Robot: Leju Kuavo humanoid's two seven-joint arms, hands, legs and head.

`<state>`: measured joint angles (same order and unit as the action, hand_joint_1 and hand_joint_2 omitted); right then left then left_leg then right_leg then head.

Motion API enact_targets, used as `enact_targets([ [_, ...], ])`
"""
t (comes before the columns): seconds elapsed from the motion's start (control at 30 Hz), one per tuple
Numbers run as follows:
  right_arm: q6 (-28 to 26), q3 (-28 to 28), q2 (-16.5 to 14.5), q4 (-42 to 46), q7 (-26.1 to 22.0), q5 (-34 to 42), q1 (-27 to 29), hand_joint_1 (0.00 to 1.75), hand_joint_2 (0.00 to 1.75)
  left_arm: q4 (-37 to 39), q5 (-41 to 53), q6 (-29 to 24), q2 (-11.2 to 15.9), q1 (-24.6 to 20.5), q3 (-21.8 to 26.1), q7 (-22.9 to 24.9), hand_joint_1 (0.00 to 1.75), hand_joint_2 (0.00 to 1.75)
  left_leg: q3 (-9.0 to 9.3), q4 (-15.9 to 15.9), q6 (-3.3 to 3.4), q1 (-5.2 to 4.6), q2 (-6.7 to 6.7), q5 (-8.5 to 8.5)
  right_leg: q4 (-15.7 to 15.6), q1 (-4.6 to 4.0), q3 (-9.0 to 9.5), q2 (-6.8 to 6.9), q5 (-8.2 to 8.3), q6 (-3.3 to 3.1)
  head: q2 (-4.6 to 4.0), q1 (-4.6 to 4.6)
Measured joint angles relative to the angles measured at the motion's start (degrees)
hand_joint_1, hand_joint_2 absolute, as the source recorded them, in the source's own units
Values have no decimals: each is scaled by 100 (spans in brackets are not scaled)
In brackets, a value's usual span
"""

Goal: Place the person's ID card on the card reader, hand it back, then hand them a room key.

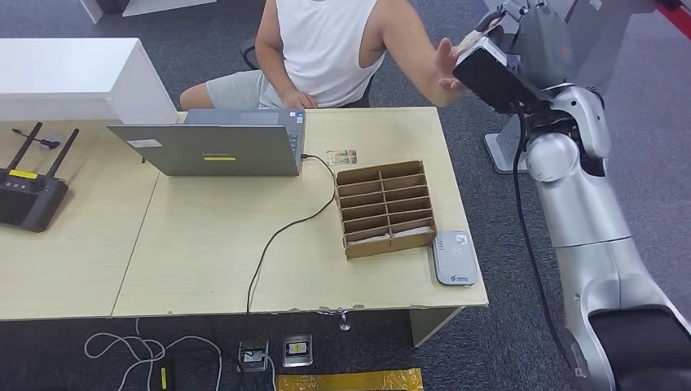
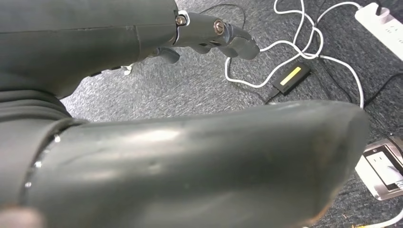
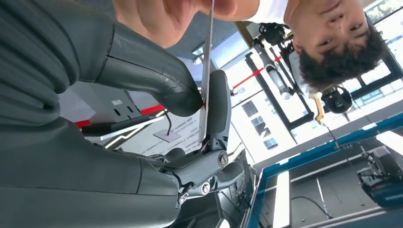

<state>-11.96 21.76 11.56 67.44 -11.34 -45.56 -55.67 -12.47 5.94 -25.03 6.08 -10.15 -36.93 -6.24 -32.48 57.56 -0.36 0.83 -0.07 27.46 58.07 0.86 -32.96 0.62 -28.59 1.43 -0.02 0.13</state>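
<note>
My right hand (image 1: 491,59) is raised high beyond the table's far right corner, toward the seated person (image 1: 326,49). In the right wrist view its thumb (image 3: 157,80) and a finger (image 3: 218,104) pinch a thin card (image 3: 206,71) seen edge-on. The person's hand (image 3: 161,19) is open by the card's other end, and that hand (image 1: 446,69) is lifted against mine. The grey card reader (image 1: 454,257) lies flat at the table's near right corner with nothing on it. My left hand (image 2: 119,42) hangs over the floor, fingers (image 2: 214,33) apart from the thumb and holding nothing.
A cardboard divider box (image 1: 385,208) stands just left of the reader. A grey laptop (image 1: 212,147) sits mid-table with a black cable trailing off the front edge. A black router (image 1: 28,191) is at far left. Cables and a power strip (image 2: 380,23) lie on the carpet.
</note>
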Motion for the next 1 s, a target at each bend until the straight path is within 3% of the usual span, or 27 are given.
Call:
enact_targets([
  [0.27, -20, 338, -228, -1310, -378, -597, -219, 175, 175, -3, 62, 157, 4, -134, -90, 19, 0, 0, 0, -1, 0, 1, -6, -1, 2, -2, 4, 7, 0, 0, 0, -1],
  [0.5, -143, 594, -416, -2229, -448, -661, -241, 174, 175, -1, -17, 159, 15, -105, -116, 21, 0, 0, -2, -1, 0, 2, -16, -1, 2, -2, 6, 26, -1, -1, 0, 0],
  [0.67, -183, 662, -451, -2615, -433, -632, -266, 158, 175, -1, -37, 155, 20, -90, -116, 21, 0, 0, -1, 0, 0, 1, -15, -1, 2, -1, 6, 26, -1, -1, 0, 0],
  [0.8, -222, 667, -462, -2789, -433, -599, -265, 0, 175, -1, -44, 154, 29, -79, -118, 21, 0, 0, -1, 0, 0, 0, -15, -1, 2, -1, 4, 25, -1, 0, 0, 0],
  [1.0, -716, 666, -467, -2949, -481, -393, -278, 0, 175, -1, -85, 94, 28, -58, -119, 21, 0, 0, 0, 0, 0, 1, -13, -1, 2, -2, 2, 22, -1, -1, 0, -1],
])
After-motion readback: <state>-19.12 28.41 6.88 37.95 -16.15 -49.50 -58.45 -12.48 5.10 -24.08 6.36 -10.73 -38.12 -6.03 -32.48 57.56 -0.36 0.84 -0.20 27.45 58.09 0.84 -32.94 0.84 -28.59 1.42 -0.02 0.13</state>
